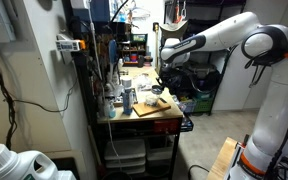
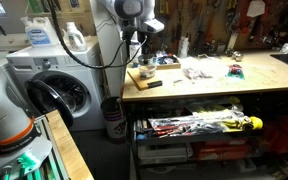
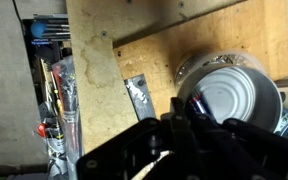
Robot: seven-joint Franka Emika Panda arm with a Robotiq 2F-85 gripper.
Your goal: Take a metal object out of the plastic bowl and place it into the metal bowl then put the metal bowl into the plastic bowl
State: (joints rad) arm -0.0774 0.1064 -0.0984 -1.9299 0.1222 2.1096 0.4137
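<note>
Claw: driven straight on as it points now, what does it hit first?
Probably the clear plastic bowl, beneath the metal bowl the claw holds; depth is unclear, so the claw could instead land on the wooden board.

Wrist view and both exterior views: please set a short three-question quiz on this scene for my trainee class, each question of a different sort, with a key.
1. True or false: the metal bowl rests on a wooden board.
2. What stands beside the workbench in an exterior view? A) a washing machine B) a fridge C) a bicycle
3. Fill in: the metal bowl is seen from above in the ____ view.

Key: 1 false; 2 A; 3 wrist.
</note>
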